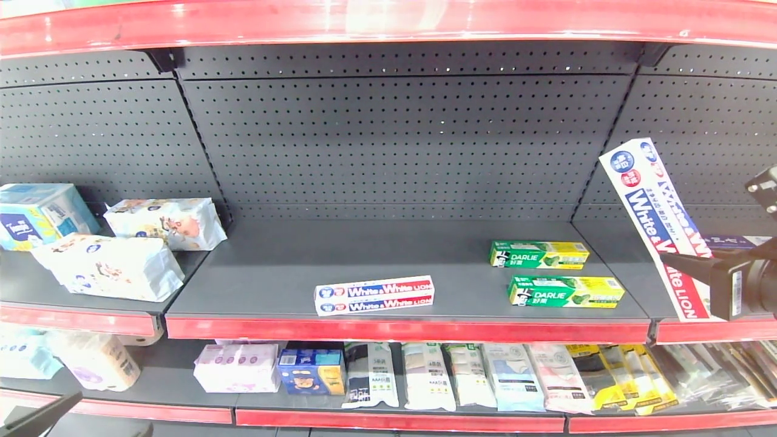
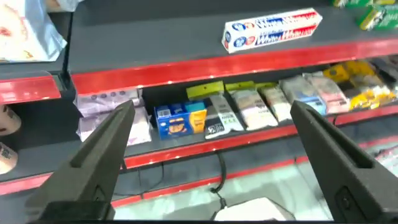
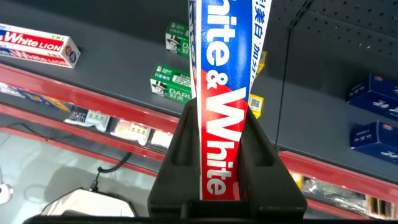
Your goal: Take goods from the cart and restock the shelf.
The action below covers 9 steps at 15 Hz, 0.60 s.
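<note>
Shelf (image 1: 388, 255) is sitting half bare; at its right the toothpaste box (image 1: 658, 218) is tilting upright, clamped by the right gripper (image 3: 222, 149). Placing is looking next: laying it flat beside the matching box (image 1: 374, 295) near the front edge. Left gripper (image 2: 211, 124) is hanging wide open, empty.

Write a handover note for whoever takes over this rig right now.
Right gripper: shut on a red, white and blue toothpaste box, held tilted at the right end of the middle shelf.
Left gripper: open, holding nothing, low in front of the lower shelf.
Done: one matching toothpaste box and two green toothpaste boxes lie flat on the middle shelf.
Left: set the held box down, probably beside its match, then go on restocking.
</note>
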{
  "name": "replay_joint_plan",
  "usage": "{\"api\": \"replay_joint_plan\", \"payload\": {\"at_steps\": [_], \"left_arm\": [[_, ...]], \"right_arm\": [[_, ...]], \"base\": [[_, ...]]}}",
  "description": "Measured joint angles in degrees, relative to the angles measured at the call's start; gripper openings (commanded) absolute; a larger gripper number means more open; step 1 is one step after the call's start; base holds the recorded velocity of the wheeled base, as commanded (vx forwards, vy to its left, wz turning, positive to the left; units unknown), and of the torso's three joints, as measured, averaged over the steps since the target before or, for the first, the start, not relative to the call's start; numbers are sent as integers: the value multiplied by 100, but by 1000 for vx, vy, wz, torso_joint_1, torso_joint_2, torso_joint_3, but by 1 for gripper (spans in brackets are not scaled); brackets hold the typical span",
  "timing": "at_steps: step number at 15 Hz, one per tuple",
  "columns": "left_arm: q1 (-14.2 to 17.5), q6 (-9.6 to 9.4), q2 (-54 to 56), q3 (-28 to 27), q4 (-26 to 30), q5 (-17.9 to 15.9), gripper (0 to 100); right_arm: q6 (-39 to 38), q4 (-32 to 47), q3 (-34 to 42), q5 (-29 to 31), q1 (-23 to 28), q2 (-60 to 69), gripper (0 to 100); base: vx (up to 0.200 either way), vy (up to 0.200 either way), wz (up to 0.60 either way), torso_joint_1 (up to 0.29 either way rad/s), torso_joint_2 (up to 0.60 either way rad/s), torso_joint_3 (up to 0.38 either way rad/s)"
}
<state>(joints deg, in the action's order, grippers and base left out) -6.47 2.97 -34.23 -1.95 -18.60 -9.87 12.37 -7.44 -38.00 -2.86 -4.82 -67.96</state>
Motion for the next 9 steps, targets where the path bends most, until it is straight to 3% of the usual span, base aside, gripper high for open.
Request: {"api": "replay_joint_plan", "payload": {"at_steps": [2, 4, 9], "left_arm": [[41, 93, 2, 5, -2, 378, 100], [151, 329, 37, 9, 5, 580, 100], [483, 457, 397, 121, 199, 364, 100]], "right_arm": [[11, 30, 16, 35, 2, 63, 0], [16, 41, 44, 73, 0, 121, 0], [133, 41, -32, 71, -4, 184, 0]], "base": [[0, 0, 0, 0, 0, 0], [0, 0, 0, 0, 0, 0], [0, 0, 0, 0, 0, 0]]}}
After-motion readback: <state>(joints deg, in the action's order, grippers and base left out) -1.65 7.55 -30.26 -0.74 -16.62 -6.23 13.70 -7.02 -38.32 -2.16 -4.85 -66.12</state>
